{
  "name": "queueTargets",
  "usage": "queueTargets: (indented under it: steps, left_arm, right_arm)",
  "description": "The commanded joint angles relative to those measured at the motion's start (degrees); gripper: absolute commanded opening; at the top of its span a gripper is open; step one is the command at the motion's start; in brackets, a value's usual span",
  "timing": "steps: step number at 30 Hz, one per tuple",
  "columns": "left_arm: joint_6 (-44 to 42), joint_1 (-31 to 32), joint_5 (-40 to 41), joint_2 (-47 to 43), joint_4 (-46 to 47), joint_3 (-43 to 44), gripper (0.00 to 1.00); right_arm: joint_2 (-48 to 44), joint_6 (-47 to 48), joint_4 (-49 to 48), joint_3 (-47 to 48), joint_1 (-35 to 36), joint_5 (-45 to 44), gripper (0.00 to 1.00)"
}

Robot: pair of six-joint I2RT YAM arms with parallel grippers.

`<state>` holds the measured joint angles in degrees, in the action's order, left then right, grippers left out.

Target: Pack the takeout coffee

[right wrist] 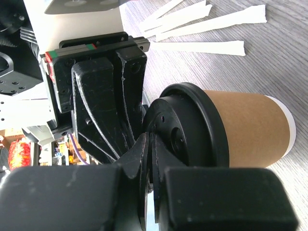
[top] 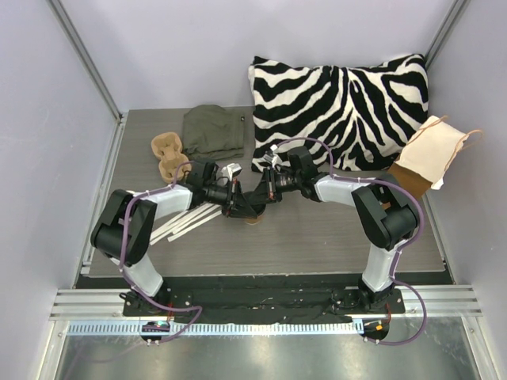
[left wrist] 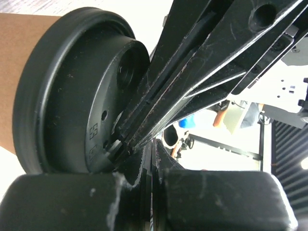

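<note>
The takeout coffee (right wrist: 250,126) is a brown paper cup with a pale base rim and a black lid (right wrist: 192,127) on it. In the top view only a sliver of the takeout coffee (top: 253,221) shows under the two grippers at mid-table. My left gripper (left wrist: 154,153) is shut, its tips against the lid (left wrist: 72,96) top, nothing between them. My right gripper (right wrist: 150,144) is also shut, its tips touching the lid's raised centre from the other side. Both grippers (top: 238,207) (top: 261,203) meet nose to nose over the cup.
A tan pulp two-hole carrier (top: 166,154) lies at the back left beside a folded olive cloth (top: 214,131). A zebra pillow (top: 341,99) and a paper bag (top: 428,158) fill the back right. White paper strips (top: 186,222) (right wrist: 207,19) lie left of the cup.
</note>
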<state>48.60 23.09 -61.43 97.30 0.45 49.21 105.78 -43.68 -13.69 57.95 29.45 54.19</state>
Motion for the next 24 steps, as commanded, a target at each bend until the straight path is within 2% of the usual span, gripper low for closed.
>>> queueTargets:
  steps: [1,5,8,9,11,12,14,15,18,22,24]
  left_arm:
    - [-3.4,-1.4,8.7,1.1,-3.6,-1.4,0.0]
    - [-2.9,-0.9,5.8,-9.1,-1.3,0.4,0.0]
    - [-6.6,-0.9,7.4,-14.2,-7.0,5.7,0.04]
    - [-11.9,-0.9,10.8,-16.6,-15.0,8.2,0.09]
    - [-17.8,-0.6,16.3,-17.8,-23.6,15.3,0.15]
    - [-20.3,-0.2,21.8,-18.1,-31.0,17.2,0.19]
    - [-27.2,2.2,27.6,-18.5,-39.1,20.5,0.24]
    - [-29.5,3.6,35.4,-18.7,-41.6,22.9,0.25]
    - [-34.3,9.6,47.1,-19.7,-46.7,25.1,0.26]
    - [-38.7,16.8,58.1,-20.3,-46.8,24.8,0.28]
    - [-40.1,19.6,60.6,-19.4,-46.7,25.7,0.28]
  right_arm:
    - [-0.3,3.9,2.8,-0.7,0.0,-2.2,0.09]
    - [-4.2,4.8,4.8,3.3,0.0,-1.0,0.11]
    - [-7.3,5.8,7.4,6.8,0.0,-0.6,0.13]
    - [-8.0,5.9,7.9,7.4,0.0,-0.7,0.14]
    - [-10.1,6.1,9.6,8.7,0.0,-1.0,0.15]
    - [-10.6,6.4,10.3,8.8,0.0,-1.4,0.15]
    - [-11.6,8.3,14.3,8.8,0.0,-4.2,0.15]
    - [-11.8,10.3,16.4,8.9,0.0,-5.5,0.15]
    - [-11.5,12.3,20.5,8.1,-0.2,-10.4,0.15]
    - [-10.5,11.4,19.9,6.7,-0.2,-13.1,0.15]
    - [-9.7,11.3,19.8,6.7,-0.2,-14.0,0.16]
